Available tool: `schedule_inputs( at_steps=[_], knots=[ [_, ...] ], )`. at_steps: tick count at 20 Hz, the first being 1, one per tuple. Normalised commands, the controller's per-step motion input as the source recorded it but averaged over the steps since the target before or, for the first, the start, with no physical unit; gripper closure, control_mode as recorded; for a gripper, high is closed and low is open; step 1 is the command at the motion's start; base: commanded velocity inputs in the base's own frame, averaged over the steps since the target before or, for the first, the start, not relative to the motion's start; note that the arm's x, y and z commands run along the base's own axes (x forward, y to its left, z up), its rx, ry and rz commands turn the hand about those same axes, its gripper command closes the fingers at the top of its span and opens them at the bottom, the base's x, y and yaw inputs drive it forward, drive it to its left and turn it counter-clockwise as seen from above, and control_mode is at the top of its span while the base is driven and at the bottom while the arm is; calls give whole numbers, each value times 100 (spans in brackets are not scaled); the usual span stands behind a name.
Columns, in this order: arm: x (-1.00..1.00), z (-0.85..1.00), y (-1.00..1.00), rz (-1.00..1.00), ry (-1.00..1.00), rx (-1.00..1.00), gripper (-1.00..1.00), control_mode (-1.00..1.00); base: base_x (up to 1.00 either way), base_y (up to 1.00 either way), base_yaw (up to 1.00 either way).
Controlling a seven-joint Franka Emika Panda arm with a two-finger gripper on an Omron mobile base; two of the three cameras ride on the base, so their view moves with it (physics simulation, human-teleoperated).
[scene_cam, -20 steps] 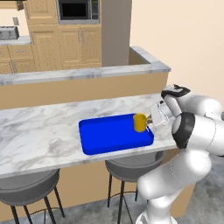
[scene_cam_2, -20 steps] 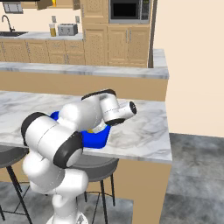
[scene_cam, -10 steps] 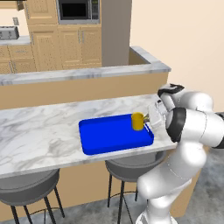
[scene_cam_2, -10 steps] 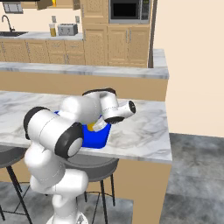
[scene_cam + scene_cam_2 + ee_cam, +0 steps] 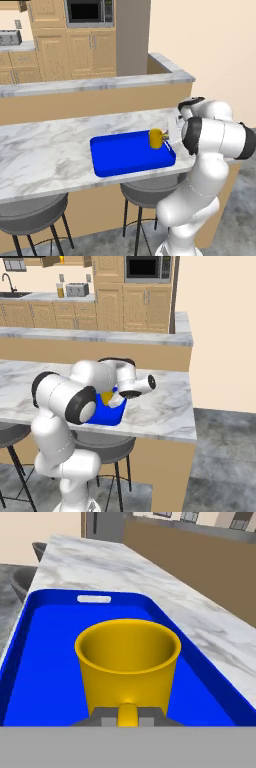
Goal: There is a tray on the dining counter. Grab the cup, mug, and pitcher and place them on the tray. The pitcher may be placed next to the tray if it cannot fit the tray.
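The small yellow mug is at the right end of the bright blue tray, and my gripper is shut on its handle. From the left base the mug shows at the far right corner of the tray, with the gripper just to its right. I cannot tell whether its base touches the tray. The arm hides most of the mug and the tray from the right base. The tray lies on the marble dining counter. The cup is out of view.
Two grey stools stand under the counter's front edge. A higher marble ledge runs behind it. On the far worktop a small glassy vessel with yellow in it stands beside a toaster; it may be the pitcher.
The mug has shifted slightly left over the tray's right end. The arm's elbow has risen. The grip has stayed shut.
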Motion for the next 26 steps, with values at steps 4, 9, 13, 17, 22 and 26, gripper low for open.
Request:
schedule_inputs(
  at_steps=[4,9,13,17,22,26],
  knots=[
    [33,-25,0,0,-9,0,100,-100,0,0,0],
    [53,0,0,0,0,0,100,-100,0,0,0],
    [42,0,0,0,1,0,100,-100,0,0,0],
    [12,-20,0,1,0,0,100,-100,0,0,0],
    [14,-26,0,4,0,0,100,-100,0,0,0],
    [28,-4,0,6,0,0,100,-100,0,0,0]
  ],
)
